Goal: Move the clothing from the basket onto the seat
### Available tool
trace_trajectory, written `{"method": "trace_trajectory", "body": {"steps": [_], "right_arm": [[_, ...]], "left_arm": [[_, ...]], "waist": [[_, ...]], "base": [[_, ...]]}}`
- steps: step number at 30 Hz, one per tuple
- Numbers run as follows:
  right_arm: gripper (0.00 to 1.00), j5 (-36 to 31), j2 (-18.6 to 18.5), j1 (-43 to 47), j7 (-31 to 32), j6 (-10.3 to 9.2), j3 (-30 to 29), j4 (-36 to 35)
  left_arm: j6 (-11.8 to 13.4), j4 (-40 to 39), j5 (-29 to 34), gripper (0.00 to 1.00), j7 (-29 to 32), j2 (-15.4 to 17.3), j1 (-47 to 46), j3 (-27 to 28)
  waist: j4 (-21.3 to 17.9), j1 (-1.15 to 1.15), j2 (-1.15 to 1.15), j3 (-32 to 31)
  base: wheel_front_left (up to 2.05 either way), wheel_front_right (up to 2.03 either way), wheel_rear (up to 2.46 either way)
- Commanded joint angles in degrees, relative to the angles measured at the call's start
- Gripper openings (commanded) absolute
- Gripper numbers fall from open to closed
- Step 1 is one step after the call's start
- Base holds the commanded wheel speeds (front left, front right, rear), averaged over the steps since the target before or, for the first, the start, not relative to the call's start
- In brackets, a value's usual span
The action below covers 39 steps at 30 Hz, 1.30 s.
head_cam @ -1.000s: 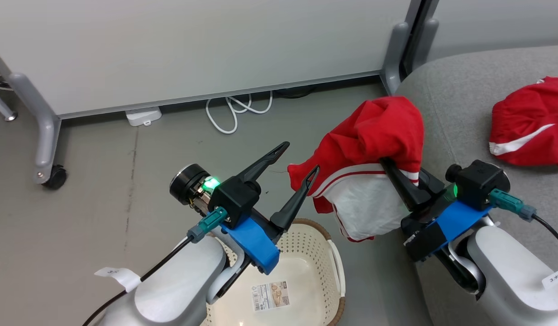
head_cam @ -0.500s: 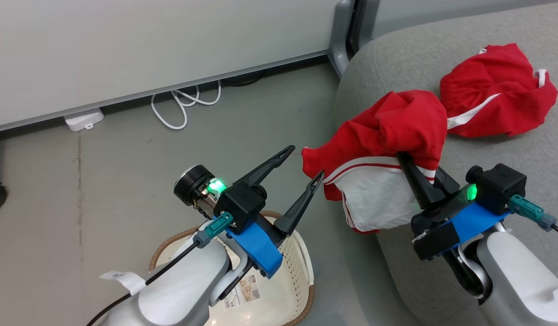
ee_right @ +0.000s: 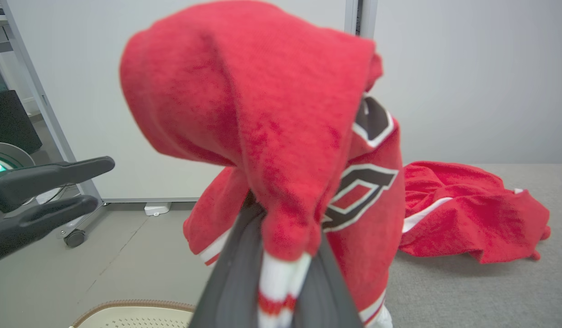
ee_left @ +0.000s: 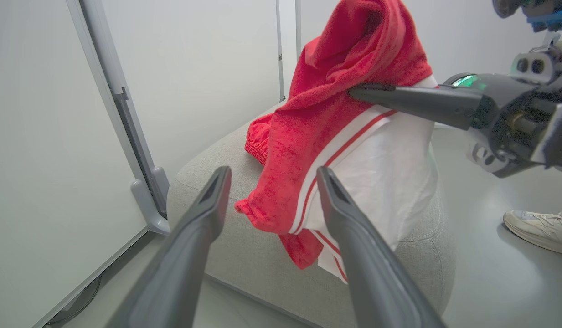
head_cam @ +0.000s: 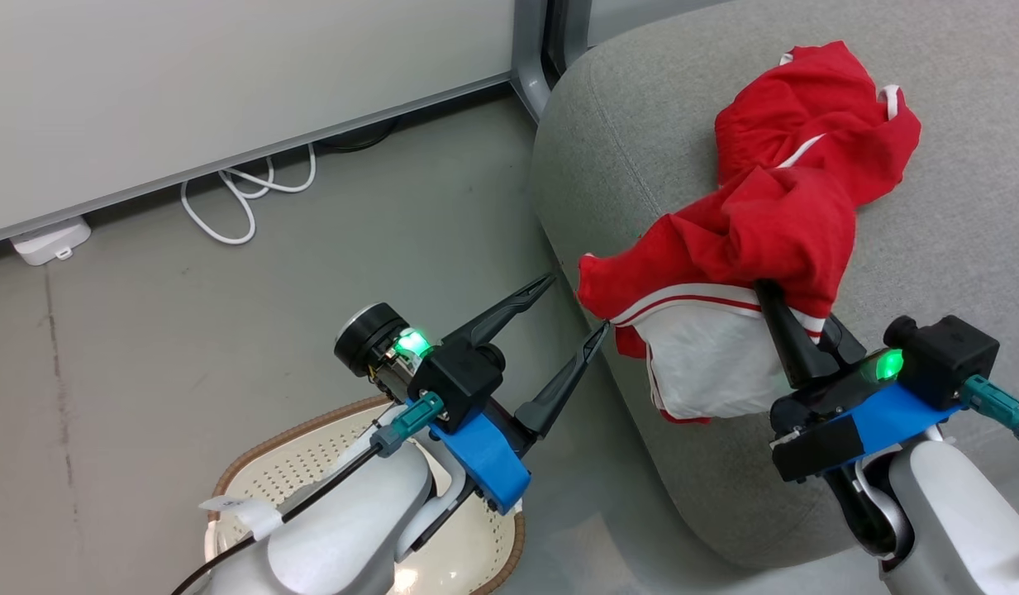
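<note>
Head view: right gripper (head_cam: 775, 307) clamps the red garment (head_cam: 749, 240) over the seat (head_cam: 641, 149) edge, second garment (head_cam: 807, 124) lying just behind on the cushion; left gripper (head_cam: 577, 304) gapes wide, empty, between basket (head_cam: 311, 430) and seat; white cable (head_cam: 245, 190) on the floor. Left wrist view: a shoe (ee_left: 540, 228) beyond the seat. Right wrist view: the garment's emblem (ee_right: 358, 191) hangs over the fingers.

On my head camera the basket (head_cam: 311, 450) sits on the floor (head_cam: 187, 330) at lower left, under my left arm (head_cam: 344, 529). The seat (head_cam: 641, 149) stands to its right, in front of the wall panel (head_cam: 228, 83). The first garment (head_cam: 807, 124) lies toward the seat's back. The second garment (head_cam: 749, 240) hangs from my right gripper (head_cam: 786, 310) over the seat's left edge, in front of the first. My left gripper (head_cam: 577, 303) hovers just left of it.
</note>
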Motion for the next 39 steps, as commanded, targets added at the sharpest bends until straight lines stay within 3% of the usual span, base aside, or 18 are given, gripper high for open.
{"method": "trace_trajectory", "body": {"steps": [1,10,21,31,39], "right_arm": [[0.0,-0.67,0.3,1.19,-0.04,0.03,-0.51,-0.66],[0.0,-2.01,0.94,0.52,-0.04,0.02,-4.11,-2.71],[0.0,-5.11,-0.93,-12.64,-0.04,0.02,-12.71,-6.29],[0.0,-6.29,-7.48,-28.49,-0.04,0.02,-25.19,-5.03],[0.0,-4.19,-12.33,-32.17,-0.03,0.02,-30.7,1.12]], "left_arm": [[-0.11,0.28,0.47,1.0,-0.14,-0.09,-0.9,-0.01],[-0.52,-0.02,1.03,1.0,-0.15,-0.22,-1.65,0.63],[-0.65,-0.43,2.72,1.0,0.06,0.56,-5.45,0.67],[-0.97,-1.98,5.11,1.0,1.75,2.54,-11.64,-0.5],[-1.03,-3.01,6.09,1.0,2.16,3.58,-14.33,-1.04]], "waist": [[-0.53,0.0,0.0,0.34],[-0.39,0.0,0.0,1.5],[0.98,0.0,0.0,10.3],[1.69,0.0,0.0,22.35],[1.88,0.0,0.0,27.34]], "base": [[0.0,0.0,0.0],[0.0,0.0,0.0],[0.0,0.0,0.0],[0.0,0.0,0.0],[0.0,0.0,0.0]]}}
